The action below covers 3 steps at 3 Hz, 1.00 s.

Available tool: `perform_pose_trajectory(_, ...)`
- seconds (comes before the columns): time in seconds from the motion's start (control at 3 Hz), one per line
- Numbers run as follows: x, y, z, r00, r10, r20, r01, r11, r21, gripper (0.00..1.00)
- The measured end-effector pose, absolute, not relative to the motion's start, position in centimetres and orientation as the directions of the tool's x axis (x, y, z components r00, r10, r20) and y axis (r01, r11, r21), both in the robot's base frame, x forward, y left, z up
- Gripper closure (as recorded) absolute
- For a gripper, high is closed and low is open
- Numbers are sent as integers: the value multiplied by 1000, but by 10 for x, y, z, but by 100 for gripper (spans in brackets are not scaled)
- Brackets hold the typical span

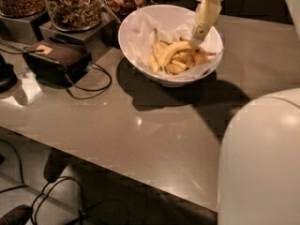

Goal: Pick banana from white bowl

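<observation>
Long curved yellow banana (pixel 171 53) in white bowl (pixel 174 81), hand (pixel 197 39) just above

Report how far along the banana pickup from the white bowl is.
Done: the approach, since the gripper sits inside the white bowl with its tip against the banana at its upper end. In hand: taking hold of it; no grip is confirmed. Left: the lift, as the banana lies on the other bananas in the bowl.
</observation>
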<state>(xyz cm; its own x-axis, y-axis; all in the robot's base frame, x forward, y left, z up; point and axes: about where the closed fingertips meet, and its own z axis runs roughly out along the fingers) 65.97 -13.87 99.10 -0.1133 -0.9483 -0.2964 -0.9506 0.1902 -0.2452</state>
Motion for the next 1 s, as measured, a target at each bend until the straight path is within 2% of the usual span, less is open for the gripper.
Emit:
perform_pose_trajectory(0.33,668,-137,987,-108,-955,-276,-951,180,-252,26)
perform_pose_trajectory(0.67,673,-138,983,-114,-958,-263,-950,182,-252,41)
perform_pose_trajectory(1.0,675,-137,978,-113,-962,-250,-953,176,-248,42)
